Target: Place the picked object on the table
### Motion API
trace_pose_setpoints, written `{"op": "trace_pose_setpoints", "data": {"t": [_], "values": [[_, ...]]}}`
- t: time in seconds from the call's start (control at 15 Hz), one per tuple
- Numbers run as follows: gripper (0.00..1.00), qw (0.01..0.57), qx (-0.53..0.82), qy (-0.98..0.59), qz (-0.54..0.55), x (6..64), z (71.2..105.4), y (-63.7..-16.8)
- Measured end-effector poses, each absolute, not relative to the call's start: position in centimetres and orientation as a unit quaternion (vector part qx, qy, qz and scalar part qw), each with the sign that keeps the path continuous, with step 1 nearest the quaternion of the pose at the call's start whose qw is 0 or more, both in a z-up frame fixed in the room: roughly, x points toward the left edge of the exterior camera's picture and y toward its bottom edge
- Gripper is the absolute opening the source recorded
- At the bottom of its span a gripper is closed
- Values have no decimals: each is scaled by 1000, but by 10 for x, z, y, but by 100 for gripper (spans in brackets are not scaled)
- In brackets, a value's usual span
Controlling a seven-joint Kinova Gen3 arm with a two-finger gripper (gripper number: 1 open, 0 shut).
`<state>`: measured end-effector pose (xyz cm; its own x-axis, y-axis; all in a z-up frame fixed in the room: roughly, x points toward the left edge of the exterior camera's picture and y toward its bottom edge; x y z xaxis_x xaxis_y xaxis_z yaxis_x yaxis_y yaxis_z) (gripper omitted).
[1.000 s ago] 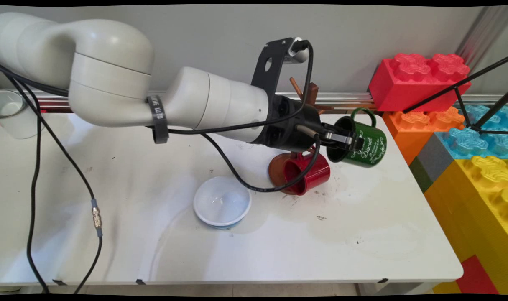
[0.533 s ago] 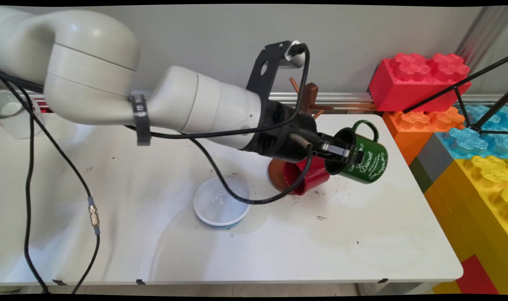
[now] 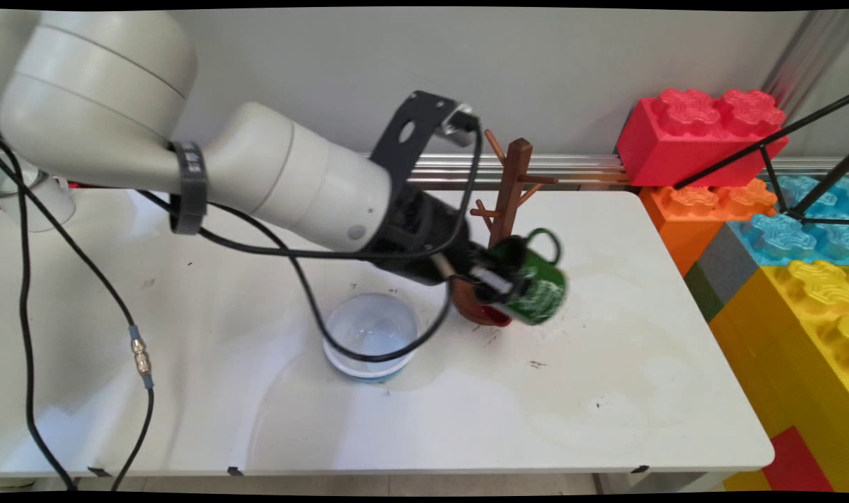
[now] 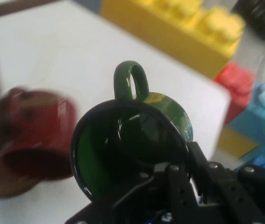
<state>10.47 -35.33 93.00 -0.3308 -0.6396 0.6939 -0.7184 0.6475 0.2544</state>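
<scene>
My gripper (image 3: 502, 281) is shut on the rim of a green mug (image 3: 536, 283) with white lettering, holding it tilted above the table, handle up. In the hand view the green mug (image 4: 132, 144) opens toward the camera, with one finger inside it and one outside. A red mug (image 3: 481, 312) hangs by its handle from a low peg of the mug tree just behind and below the green one, mostly hidden; the red mug (image 4: 34, 135) is blurred at the left of the hand view. The brown wooden mug tree (image 3: 511, 188) stands just behind them.
A white bowl (image 3: 372, 334) with a blue base sits left of the mugs, under a hanging black cable (image 3: 340, 346). Large toy bricks (image 3: 780, 230) in red, orange, blue and yellow are stacked past the table's right edge. A clear cup (image 3: 36, 202) stands far left.
The arm has swung left and down, carrying the green mug from right of the mug tree to in front of it, over the red mug. The grip has not changed.
</scene>
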Motion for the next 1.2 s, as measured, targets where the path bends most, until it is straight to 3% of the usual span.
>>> {"op": "trace_pose_setpoints", "data": {"t": [0.73, 1.2], "values": [[0, 244, 352, -899, 95, 153, 951, -350], [0, 175, 311, -923, 142, 179, 956, -375]]}}
